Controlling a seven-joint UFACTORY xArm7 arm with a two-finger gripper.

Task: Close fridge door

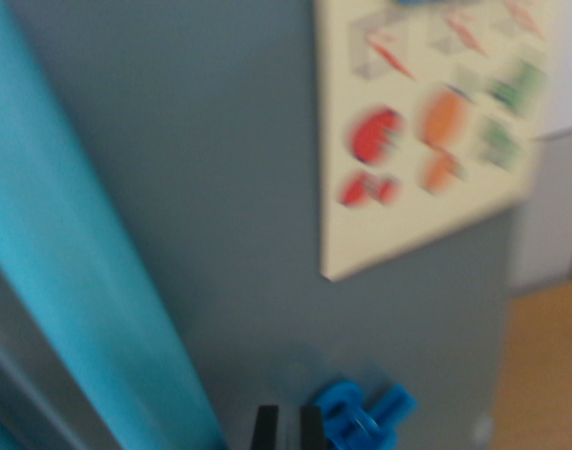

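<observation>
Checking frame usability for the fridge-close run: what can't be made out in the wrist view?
- Gripper: cut off by the bottom edge; only two dark fingertips show, state unclear.
- Poster on the grey door: motion blur; red, orange, green shapes unreadable, top and right cropped.
- Blue part by the fingertips: blurred, identity unclear.
- Turquoise band: runs off both edges, blurred.
- Door open or closed: fridge body not in view.

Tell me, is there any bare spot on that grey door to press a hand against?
Yes: the grey door is bare between the turquoise strip and the poster. The lower edge is crowded by the gripper and a blue piece.
</observation>
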